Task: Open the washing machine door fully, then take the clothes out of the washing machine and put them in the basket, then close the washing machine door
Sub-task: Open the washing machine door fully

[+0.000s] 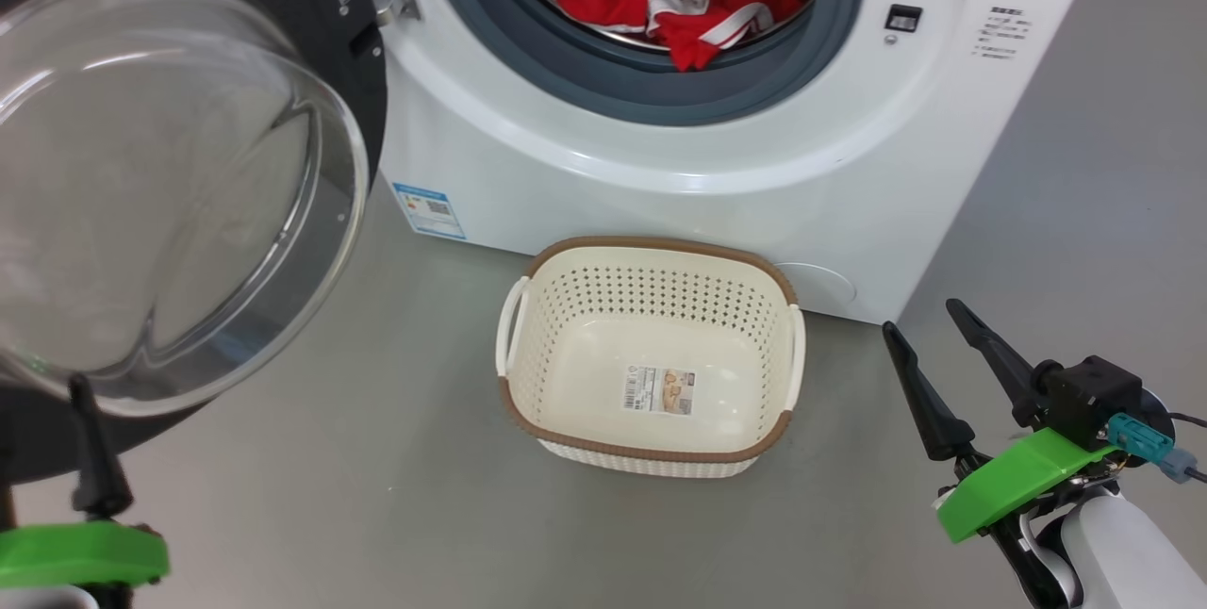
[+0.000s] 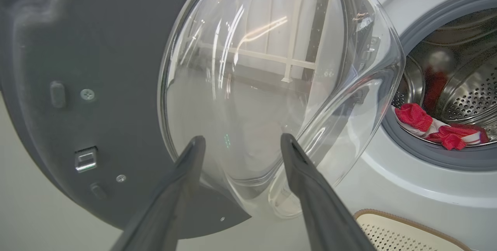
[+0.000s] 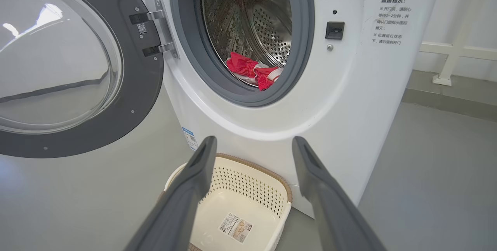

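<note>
Door (image 1: 170, 185) swung wide. Left gripper (image 2: 238, 140) jaws apart, empty, at the door glass; right gripper (image 3: 252, 142) also apart and empty, right of the basket. Clothes (image 1: 679, 6) at drum's front edge: reach low, pinch the bunch, drop into basket (image 1: 660, 246) below.

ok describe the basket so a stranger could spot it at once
Start at the big white washing machine with its round door swung open. On the grey floor just in front of it sits the basket. It is the cream perforated tub with a brown rim, white side handles and a paper label inside.
</note>
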Tool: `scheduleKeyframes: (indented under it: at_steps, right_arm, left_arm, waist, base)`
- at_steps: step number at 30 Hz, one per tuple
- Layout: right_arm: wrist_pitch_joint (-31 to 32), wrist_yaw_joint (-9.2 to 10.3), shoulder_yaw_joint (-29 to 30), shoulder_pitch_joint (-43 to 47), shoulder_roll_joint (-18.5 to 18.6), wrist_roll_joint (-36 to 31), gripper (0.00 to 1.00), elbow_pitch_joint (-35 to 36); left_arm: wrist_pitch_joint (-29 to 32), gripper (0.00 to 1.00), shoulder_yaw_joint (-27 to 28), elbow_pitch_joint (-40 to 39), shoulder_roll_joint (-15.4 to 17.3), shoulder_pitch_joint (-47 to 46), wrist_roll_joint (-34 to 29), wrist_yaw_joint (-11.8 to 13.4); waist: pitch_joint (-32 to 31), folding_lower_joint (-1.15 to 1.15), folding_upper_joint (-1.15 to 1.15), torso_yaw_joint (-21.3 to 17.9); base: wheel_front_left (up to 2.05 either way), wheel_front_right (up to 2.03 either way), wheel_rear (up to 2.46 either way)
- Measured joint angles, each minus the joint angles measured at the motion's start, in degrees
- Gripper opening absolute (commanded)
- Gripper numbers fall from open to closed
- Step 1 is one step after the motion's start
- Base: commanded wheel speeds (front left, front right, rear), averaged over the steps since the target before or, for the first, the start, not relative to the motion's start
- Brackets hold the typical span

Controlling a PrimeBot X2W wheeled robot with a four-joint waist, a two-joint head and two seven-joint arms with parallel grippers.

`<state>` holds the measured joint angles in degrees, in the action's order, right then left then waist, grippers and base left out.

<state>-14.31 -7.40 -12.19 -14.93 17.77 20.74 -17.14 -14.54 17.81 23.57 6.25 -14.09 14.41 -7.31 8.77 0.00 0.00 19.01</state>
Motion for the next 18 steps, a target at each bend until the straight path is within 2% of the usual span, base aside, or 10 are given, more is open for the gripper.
scheduleKeyframes:
  at_steps: [8, 18]
  right_arm:
    - [0.00, 0.00, 1.93, 1.66, -0.52, -0.20, 1.00, 0.43]
    - [0.00, 0.00, 4.23, 2.09, -1.43, -0.56, 1.00, 1.13]
  left_arm:
    - [0.00, 1.00, -6.39, -3.43, 0.09, 2.78, 1.69, 0.00]
    - [0.00, 1.00, -14.72, -7.51, 2.01, 4.51, 2.45, 0.00]
  waist:
    - [-0.47, 0.00, 0.00, -2.16]
    - [-0.79, 0.00, 0.00, -6.59]
  base:
    - [0.00, 0.00, 0.00]
    - [0.00, 0.00, 0.00]
